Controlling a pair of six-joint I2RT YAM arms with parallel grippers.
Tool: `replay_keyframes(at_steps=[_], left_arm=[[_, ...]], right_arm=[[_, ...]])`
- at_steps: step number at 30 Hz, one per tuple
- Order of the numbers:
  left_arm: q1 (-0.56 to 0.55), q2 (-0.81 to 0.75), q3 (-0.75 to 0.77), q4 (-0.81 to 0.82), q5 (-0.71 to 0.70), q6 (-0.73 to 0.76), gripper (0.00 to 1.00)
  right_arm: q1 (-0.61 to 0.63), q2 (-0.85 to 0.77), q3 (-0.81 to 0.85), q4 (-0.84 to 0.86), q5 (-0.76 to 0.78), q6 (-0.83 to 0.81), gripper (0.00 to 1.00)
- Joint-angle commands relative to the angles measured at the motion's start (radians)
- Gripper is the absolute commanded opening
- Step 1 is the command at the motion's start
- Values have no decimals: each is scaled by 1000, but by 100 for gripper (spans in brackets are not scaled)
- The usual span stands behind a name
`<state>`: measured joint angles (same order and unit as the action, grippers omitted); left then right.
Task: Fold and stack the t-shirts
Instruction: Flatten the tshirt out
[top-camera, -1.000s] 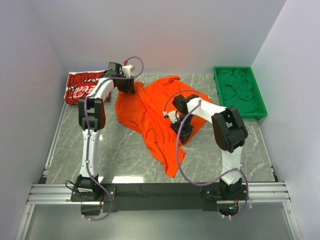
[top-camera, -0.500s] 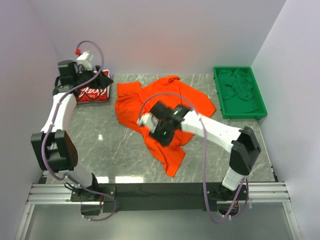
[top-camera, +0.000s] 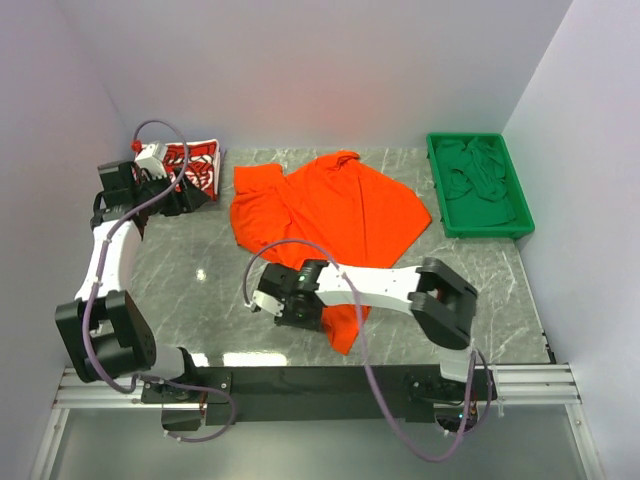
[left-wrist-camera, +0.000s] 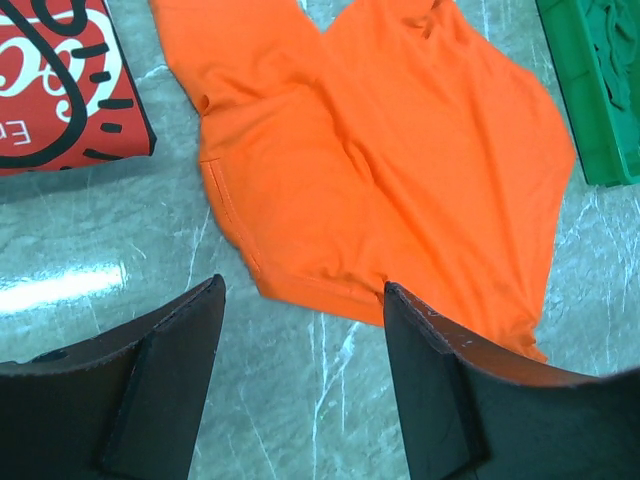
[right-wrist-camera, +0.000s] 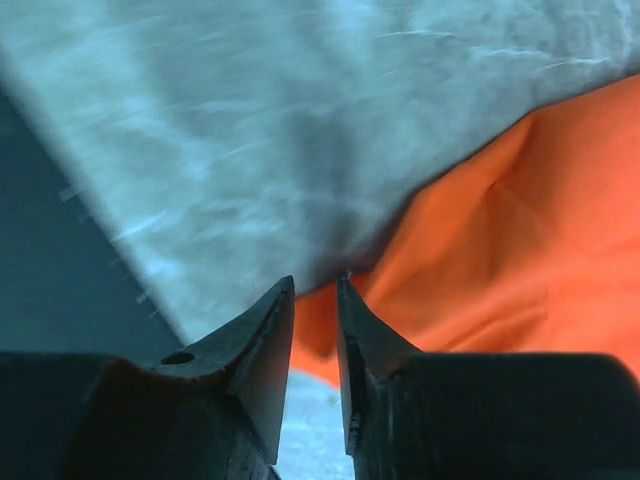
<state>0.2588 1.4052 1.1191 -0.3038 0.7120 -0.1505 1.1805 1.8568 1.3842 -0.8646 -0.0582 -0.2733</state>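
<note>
The plain orange t-shirt (top-camera: 335, 215) lies spread on the marble table, with a narrow tail reaching toward the near edge. The red t-shirt with white script print (top-camera: 192, 165) lies folded at the back left. My left gripper (top-camera: 203, 194) hovers beside the red shirt, open and empty. In its wrist view (left-wrist-camera: 302, 290) the orange shirt (left-wrist-camera: 390, 160) and the red shirt (left-wrist-camera: 60, 90) lie beyond the jaws. My right gripper (top-camera: 295, 312) is low at the left edge of the orange tail. Its jaws (right-wrist-camera: 315, 282) stand a narrow gap apart, with orange cloth (right-wrist-camera: 500, 250) just beyond them.
A green plastic tray (top-camera: 438, 190) holding green cloth stands at the back right, and its corner shows in the left wrist view (left-wrist-camera: 590, 90). White walls close in the left, back and right. A black rail runs along the near edge.
My left arm swung from the orange shirt's left side to the back left by the red shirt. My right gripper moved from the shirt's middle to its near-left edge. The shirt lies flatter.
</note>
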Motion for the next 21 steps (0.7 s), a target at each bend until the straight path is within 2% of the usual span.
replay_keyframes(at_steps=[1, 6, 10, 14, 17, 21], left_arm=[[11, -72, -18, 6, 38, 26, 70], [26, -94, -38, -15, 49, 55, 70], [33, -84, -28, -34, 50, 77, 70], [40, -69, -12, -43, 64, 85, 70], [40, -57, -7, -46, 76, 83, 70], [40, -45, -12, -40, 93, 75, 70]], right_arm=[[-2, 44, 6, 81, 110, 45, 31], [-1, 87, -14, 131, 182, 60, 36], [1, 120, -54, 159, 216, 63, 35], [2, 122, -91, 187, 244, 65, 30], [1, 96, -91, 184, 258, 63, 27], [4, 35, -54, 158, 227, 42, 29]])
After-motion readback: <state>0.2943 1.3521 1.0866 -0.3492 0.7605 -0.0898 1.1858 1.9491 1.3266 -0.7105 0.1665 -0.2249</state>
